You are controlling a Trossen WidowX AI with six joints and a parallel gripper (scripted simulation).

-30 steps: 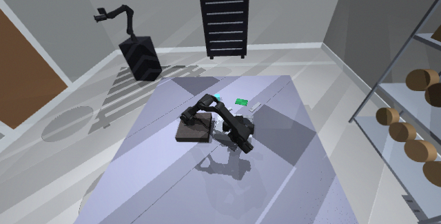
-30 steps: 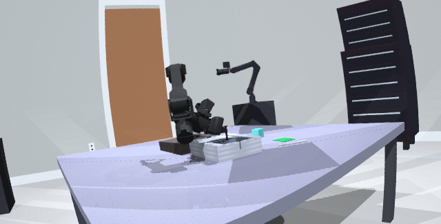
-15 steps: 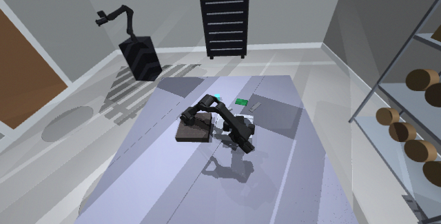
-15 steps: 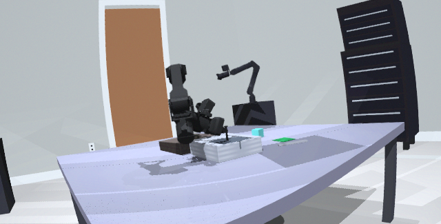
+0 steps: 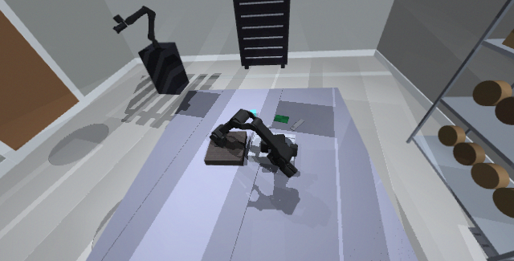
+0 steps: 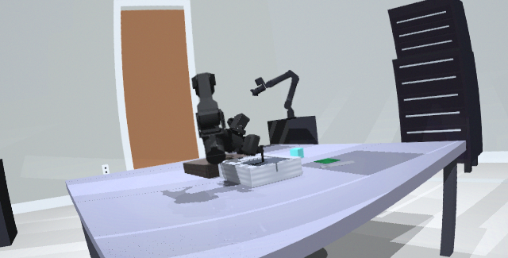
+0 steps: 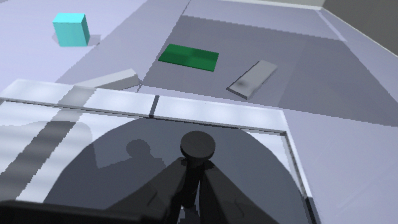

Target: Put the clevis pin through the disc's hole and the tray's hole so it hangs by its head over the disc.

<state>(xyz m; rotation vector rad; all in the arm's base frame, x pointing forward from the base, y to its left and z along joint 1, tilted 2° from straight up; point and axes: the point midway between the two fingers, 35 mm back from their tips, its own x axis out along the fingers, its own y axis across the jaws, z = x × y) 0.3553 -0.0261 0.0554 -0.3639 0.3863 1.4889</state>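
Steel-pale and squarish, the tray (image 5: 253,153) (image 6: 274,175) (image 7: 220,114) sits on the desk (image 5: 181,213) (image 6: 198,226) (image 7: 350,150) before us, and within its raised rim we find the wide blue-grey disc (image 6: 271,160) (image 7: 255,155). Our fingers are pinching the dark pin (image 7: 197,145) by its shank, its round head showing above them, over the disc and inside the rim. We cannot tell whether the pin's lower end is in the disc's hole, because the fingers and the dark shading cover that spot. From the top, our arm (image 5: 265,134) (image 6: 208,107) hides much of the tray. Beyond the tray's far edge in our wrist view, a cyan cube (image 5: 253,112) (image 6: 297,152) (image 7: 71,31) stands to the left, a flat green piece (image 5: 281,119) (image 6: 327,160) (image 7: 189,57) lies nearer the middle, and a light grey bar (image 5: 297,124) (image 6: 337,164) (image 7: 254,79) lies just beside it. We also see a pale wedge-like piece (image 7: 112,80) close behind the rim. A dark brown block (image 5: 226,154) (image 6: 200,167) sits beside the tray, under the arm's rear end.
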